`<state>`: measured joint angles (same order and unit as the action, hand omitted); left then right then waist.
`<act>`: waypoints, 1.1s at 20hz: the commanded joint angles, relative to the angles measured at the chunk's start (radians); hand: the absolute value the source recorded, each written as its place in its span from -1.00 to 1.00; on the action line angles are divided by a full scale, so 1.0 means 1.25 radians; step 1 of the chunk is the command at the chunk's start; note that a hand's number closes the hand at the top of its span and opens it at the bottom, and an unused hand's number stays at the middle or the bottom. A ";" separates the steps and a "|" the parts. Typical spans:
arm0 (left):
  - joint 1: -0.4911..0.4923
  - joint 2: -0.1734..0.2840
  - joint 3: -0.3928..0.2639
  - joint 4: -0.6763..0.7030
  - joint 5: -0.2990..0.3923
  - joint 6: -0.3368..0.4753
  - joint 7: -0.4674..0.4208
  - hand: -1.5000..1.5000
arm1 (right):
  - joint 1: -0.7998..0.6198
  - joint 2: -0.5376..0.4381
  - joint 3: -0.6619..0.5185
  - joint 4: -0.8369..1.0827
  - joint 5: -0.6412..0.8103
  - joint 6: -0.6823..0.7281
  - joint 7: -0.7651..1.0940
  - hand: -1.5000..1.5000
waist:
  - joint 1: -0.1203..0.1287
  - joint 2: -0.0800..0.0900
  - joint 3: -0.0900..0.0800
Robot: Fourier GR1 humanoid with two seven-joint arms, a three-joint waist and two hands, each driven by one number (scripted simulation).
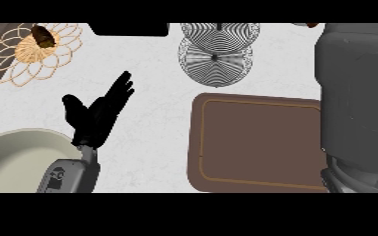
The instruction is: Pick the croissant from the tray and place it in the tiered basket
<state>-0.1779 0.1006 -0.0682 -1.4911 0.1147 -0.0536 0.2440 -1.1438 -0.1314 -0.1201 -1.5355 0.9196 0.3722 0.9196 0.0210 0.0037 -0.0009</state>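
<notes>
Left hand [96,111] rests open at left, fingers up; right hand hidden behind its forearm [347,105]; tray [255,142] bare; croissant unseen, so basket [218,47] placement cannot be judged.

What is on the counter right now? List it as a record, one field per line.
left hand: open, fingers straight, left of centre, holding nothing
right hand: out of view; only its grey forearm shows at the right edge
tray: brown, lower right of centre, partly under the forearm
croissant: none showing on the tray's visible part
tiered basket: wire, beyond the tray, near the top
wire mat: top left, with a brown item on it
bowl: pale, lower left corner
</notes>
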 commanded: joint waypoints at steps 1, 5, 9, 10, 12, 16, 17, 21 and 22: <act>-0.040 0.018 0.019 0.004 0.016 -0.016 0.039 0.00 | -0.092 0.021 -0.022 0.184 0.034 -0.117 -0.004 1.00 | 0.004 0.003 0.000; -0.026 0.000 0.010 0.029 -0.014 0.004 -0.003 0.00 | -0.065 -0.013 -0.059 0.321 0.013 -0.209 -0.140 1.00 | -0.001 0.004 0.000; -0.039 0.001 0.012 0.024 -0.004 -0.006 0.016 0.00 | -0.150 -0.001 -0.081 0.483 0.008 -0.302 -0.196 1.00 | 0.007 0.006 0.000; -0.007 -0.013 -0.008 0.001 -0.026 0.007 -0.009 0.00 | -0.152 0.028 -0.076 0.509 0.015 -0.342 -0.195 1.00 | 0.012 0.006 0.000; -0.024 -0.003 0.006 -0.009 0.001 -0.006 0.031 0.00 | -0.132 0.025 -0.100 0.573 0.008 -0.414 -0.254 1.00 | 0.016 0.009 0.000; 0.007 -0.025 -0.013 0.031 -0.030 0.002 -0.036 0.00 | -0.157 0.101 -0.153 0.610 -0.049 -0.507 -0.241 1.00 | 0.016 0.010 0.000; -0.026 0.005 0.016 0.027 0.005 -0.032 -0.024 0.00 | -0.149 0.094 -0.190 0.607 -0.081 -0.555 -0.282 1.00 | 0.024 0.016 0.001; -0.066 -0.001 0.018 0.048 0.001 -0.022 0.015 0.00 | -0.183 0.104 -0.203 0.720 -0.162 -0.577 -0.408 -1.00 | 0.028 0.015 0.000; -0.045 -0.008 0.010 0.031 -0.004 -0.021 -0.011 0.00 | -0.182 0.104 -0.233 0.733 -0.175 -0.583 -0.446 -1.00 | 0.032 0.017 0.000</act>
<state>-0.2216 0.0921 -0.0619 -1.4646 0.1096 -0.0763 0.2443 -1.3545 -0.0208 -0.3582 -0.7042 0.7784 -0.2996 0.4822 0.0545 0.0211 0.0001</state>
